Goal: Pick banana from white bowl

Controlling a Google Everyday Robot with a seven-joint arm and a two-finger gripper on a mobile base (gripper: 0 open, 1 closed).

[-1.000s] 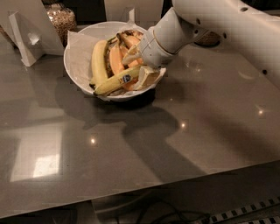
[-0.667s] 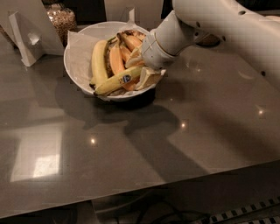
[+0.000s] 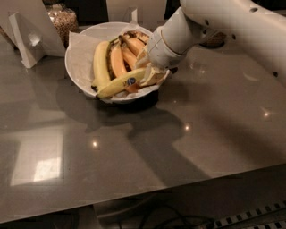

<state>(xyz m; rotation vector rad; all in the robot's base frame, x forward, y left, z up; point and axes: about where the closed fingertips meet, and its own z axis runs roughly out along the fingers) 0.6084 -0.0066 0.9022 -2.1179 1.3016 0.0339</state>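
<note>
The white bowl (image 3: 78, 67), lined with crumpled white paper, stands at the back of the grey table. Several bananas lie in it. The pale yellow-green banana (image 3: 117, 86) with a small blue oval sticker lies along the bowl's front rim, its right end pointing up and right. A plump yellow banana (image 3: 100, 62) and deeper orange bananas (image 3: 117, 60) lie behind it. My gripper (image 3: 152, 75) reaches into the bowl from the right on the white arm and sits at the right end of the stickered banana, partly hiding it.
A jar of brown grains (image 3: 62, 20) and a white folded stand (image 3: 27, 38) are at the back left. A white box (image 3: 134, 9) stands behind the bowl. The table's front edge (image 3: 178, 183) runs across the bottom, with cables on the floor below.
</note>
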